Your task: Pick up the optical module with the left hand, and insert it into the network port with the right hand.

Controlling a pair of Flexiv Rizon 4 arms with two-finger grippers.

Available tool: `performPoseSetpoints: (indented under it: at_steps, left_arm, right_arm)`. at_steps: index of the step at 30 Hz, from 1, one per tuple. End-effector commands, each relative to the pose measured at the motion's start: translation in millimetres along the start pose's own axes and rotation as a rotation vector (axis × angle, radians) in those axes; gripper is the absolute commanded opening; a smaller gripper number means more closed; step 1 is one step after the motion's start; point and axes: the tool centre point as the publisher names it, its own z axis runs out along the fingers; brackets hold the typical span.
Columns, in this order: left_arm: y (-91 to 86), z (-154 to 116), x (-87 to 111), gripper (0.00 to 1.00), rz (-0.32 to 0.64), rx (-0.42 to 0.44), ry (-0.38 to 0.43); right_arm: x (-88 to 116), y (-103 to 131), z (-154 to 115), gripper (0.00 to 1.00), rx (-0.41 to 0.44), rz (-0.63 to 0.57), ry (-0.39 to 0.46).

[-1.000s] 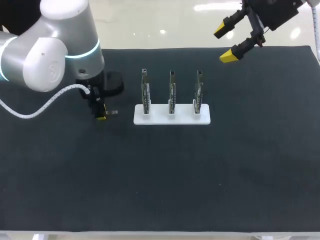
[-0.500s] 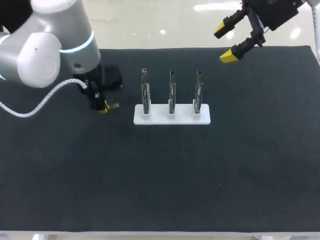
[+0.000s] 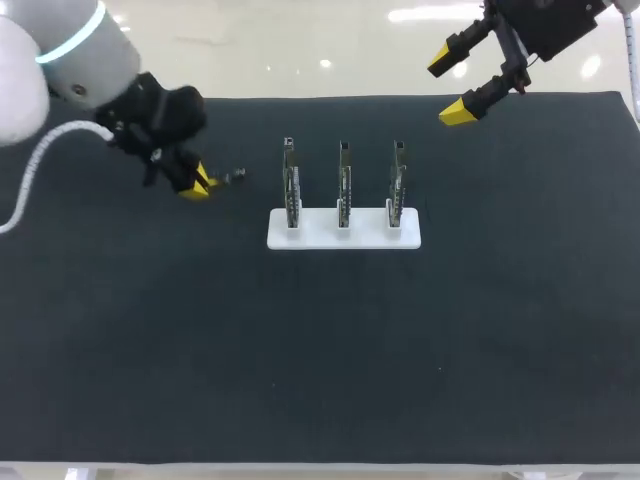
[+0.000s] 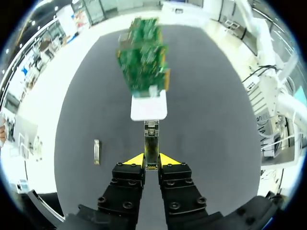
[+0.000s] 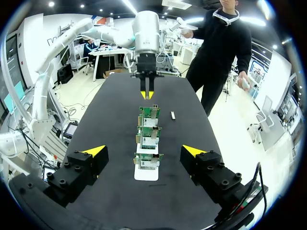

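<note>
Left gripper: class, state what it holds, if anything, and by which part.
The left gripper is shut on the optical module, gripping one end between its fingers; the rest sticks out ahead.

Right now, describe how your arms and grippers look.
Left arm: rounded pale grey links, a glowing cyan ring, a white corded cable. Left gripper: black bolted fingers, wedge-shaped yellow tips. Right gripper: black body and fingers, the same yellow tips.
</note>
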Motion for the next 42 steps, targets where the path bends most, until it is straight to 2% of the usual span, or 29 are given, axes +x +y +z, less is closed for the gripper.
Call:
performPoseSetpoints:
  at_steps: [1,9,14,18,23,24,26,28,42]
  left_arm:
    - [-22.7,-34,-4.2,0.0,0.037,-0.03,-0.227]
    - [-41.5,-92,-26.1,0.0,0.093,-0.009,-0.487]
    - [-51.2,-128,-35.8,0.0,0.117,0.016,-0.619]
    - [-55.4,-149,-40.8,0.0,0.146,0.03,-0.718]
    - [-55.6,-169,-45.1,0.0,0.136,0.047,-0.812]
    - [-55.3,-176,-45.2,0.0,0.135,0.076,-0.841]
    - [-54.6,-185,-43.8,0.0,0.14,0.067,-0.895]
    - [-52.5,-196,-44.1,0.0,0.115,0.079,-0.909]
    - [-52.5,-196,-44.1,0.0,0.115,0.079,-0.909]
  right_arm:
    - [0,0,0,1.0,0.001,-0.001,-0.001]
    - [0,0,0,1.0,0.001,-0.001,-0.001]
    - [0,0,0,1.0,0.001,-0.001,-0.001]
    - [0,0,0,1.0,0.001,-0.001,-0.001]
    - [0,0,0,1.0,0.001,-0.001,-0.001]
    - [0,0,0,1.0,0.001,-0.001,-0.001]
    - [0,0,0,1.0,0.001,-0.001,-0.001]
    - [0,0,0,1.0,0.001,-0.001,-0.001]
    - [0,0,0,1.0,0.001,-0.001,-0.001]
